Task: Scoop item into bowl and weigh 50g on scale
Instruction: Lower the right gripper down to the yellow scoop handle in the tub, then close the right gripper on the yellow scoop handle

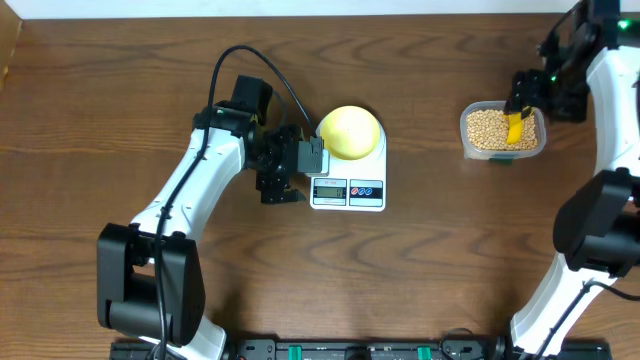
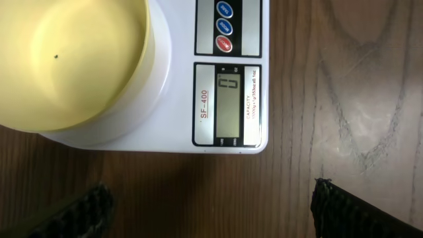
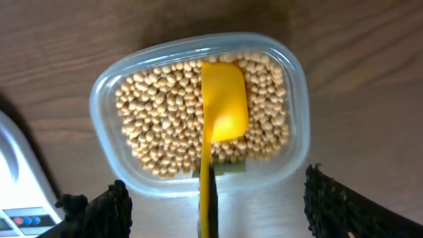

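Note:
The item, tan soybeans [image 3: 165, 112], fills a clear rounded-square container [image 3: 296, 73] that also shows at the right in the overhead view as the container [image 1: 472, 150]. A yellow scoop [image 3: 223, 99] lies bowl-down on the beans, its handle [image 3: 206, 198] running back between my right gripper's fingers. That right gripper [image 3: 221, 208] [image 1: 524, 100] is open, with both fingers clear of the handle. The empty pale yellow bowl [image 1: 349, 131] [image 2: 66, 59] stands on the white scale [image 1: 370, 160] [image 2: 178, 99], whose display [image 2: 228, 99] reads zero. My left gripper [image 1: 300, 172] [image 2: 211, 211] hovers open beside the scale's left front corner, holding nothing.
The brown wooden table [image 1: 450, 260] carries the scale in the middle and the bean container at the back right. The scale's front corner [image 3: 16, 192] shows at the lower left of the right wrist view.

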`<act>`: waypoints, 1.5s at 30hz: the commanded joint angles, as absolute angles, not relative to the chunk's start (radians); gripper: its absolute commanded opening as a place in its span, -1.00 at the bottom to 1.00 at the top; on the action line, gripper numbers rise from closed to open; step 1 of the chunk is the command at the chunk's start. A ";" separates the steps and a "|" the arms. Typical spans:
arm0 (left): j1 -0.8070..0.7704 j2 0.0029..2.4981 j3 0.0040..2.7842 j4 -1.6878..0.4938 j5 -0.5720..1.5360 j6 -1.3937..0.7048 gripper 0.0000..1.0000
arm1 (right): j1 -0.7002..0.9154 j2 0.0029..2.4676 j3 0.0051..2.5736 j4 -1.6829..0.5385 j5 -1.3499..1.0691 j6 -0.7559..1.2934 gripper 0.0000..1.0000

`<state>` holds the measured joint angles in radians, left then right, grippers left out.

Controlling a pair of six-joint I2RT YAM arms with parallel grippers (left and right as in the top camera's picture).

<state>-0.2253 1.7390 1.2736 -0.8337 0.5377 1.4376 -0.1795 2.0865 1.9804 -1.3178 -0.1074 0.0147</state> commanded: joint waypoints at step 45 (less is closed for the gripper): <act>-0.227 1.744 1.265 -0.839 0.553 1.445 0.95 | -0.118 2.076 1.983 -1.230 -0.102 -0.030 0.23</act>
